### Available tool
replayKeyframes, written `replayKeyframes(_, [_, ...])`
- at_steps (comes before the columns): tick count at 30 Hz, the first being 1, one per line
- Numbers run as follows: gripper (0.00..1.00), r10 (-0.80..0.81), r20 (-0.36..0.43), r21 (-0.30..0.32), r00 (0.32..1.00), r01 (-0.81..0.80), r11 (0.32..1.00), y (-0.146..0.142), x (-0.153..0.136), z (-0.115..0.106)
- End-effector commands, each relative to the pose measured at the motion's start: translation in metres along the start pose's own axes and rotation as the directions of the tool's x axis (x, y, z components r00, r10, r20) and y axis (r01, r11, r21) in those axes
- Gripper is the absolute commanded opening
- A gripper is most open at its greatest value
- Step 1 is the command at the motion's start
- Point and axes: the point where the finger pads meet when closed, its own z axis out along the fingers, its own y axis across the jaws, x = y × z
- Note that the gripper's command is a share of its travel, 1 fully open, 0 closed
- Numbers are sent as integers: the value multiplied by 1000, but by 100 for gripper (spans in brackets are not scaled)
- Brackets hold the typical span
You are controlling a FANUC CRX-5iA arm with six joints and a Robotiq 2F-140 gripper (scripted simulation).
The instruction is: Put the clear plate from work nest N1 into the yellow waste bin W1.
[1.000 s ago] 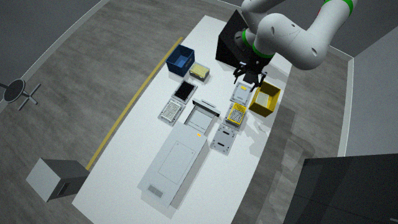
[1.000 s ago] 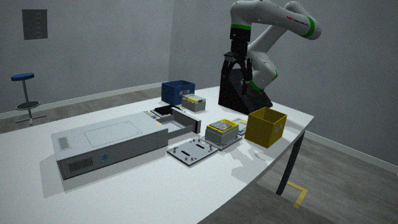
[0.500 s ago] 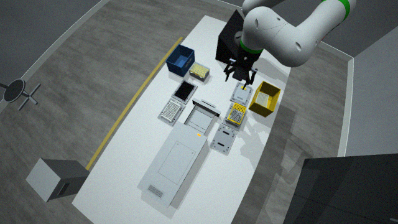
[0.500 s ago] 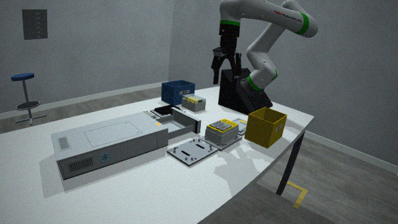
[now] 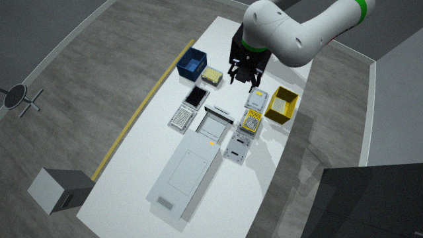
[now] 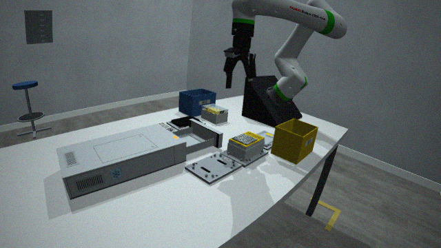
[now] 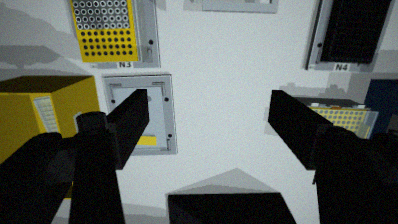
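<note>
With the fingers spread apart and holding nothing, the gripper (image 5: 245, 77) hung high above the surface (image 5: 158, 109), while the clear plate (image 5: 278, 105) lay inside the upright yellow bin (image 5: 273, 115) beside nest N1 (image 5: 255, 103).

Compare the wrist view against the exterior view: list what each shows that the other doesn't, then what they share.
Only the wrist view shows the nest labels N3 and N4, and the black plate from above. Only the exterior view shows the cooler, the stool and the arm. Both show the open, empty gripper, the yellow waste bin and the yellow-framed plate.
</note>
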Motion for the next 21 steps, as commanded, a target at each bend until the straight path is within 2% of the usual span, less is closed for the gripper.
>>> replayKeyframes(1, [70, 0, 0, 0, 1000, 0, 1000, 16, 7, -5])
replayKeyframes(3, [70, 0, 0, 0, 1000, 0, 1000, 16, 7, -5])
replayKeyframes(14, [70, 0, 0, 0, 1000, 0, 1000, 55, 23, -17])
replayKeyframes(21, [70, 0, 0, 0, 1000, 0, 1000, 56, 23, -17])
